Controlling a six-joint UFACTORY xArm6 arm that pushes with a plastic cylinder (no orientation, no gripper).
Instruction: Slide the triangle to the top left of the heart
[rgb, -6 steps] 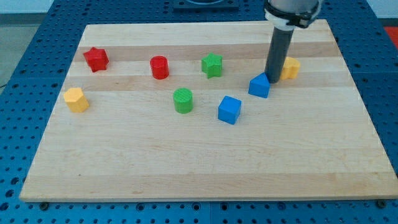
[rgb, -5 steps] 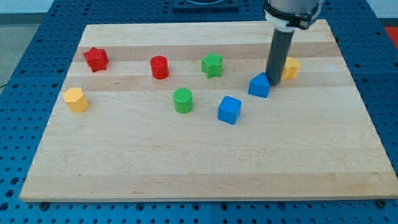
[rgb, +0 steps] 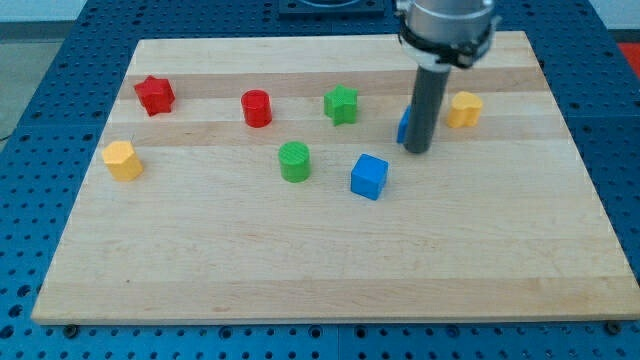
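Note:
The blue triangle (rgb: 403, 126) lies on the wooden board right of centre, mostly hidden behind my rod; only its left edge shows. My tip (rgb: 418, 152) rests on the board just below the triangle, at its lower side. The yellow heart (rgb: 463, 109) lies to the right of the rod, slightly higher, apart from rod and triangle. The triangle sits to the heart's left and slightly lower.
A blue cube (rgb: 368, 176) lies below-left of my tip. A green star (rgb: 341, 104), green cylinder (rgb: 294, 161), red cylinder (rgb: 257, 108), red star (rgb: 155, 95) and yellow hexagon (rgb: 122, 160) lie further left. The board's right edge (rgb: 585, 190) borders a blue perforated table.
My rod has moved from the triangle's right side, between it and the heart, leftwards and down to the triangle's lower side. It now covers most of the triangle, which seems slightly higher.

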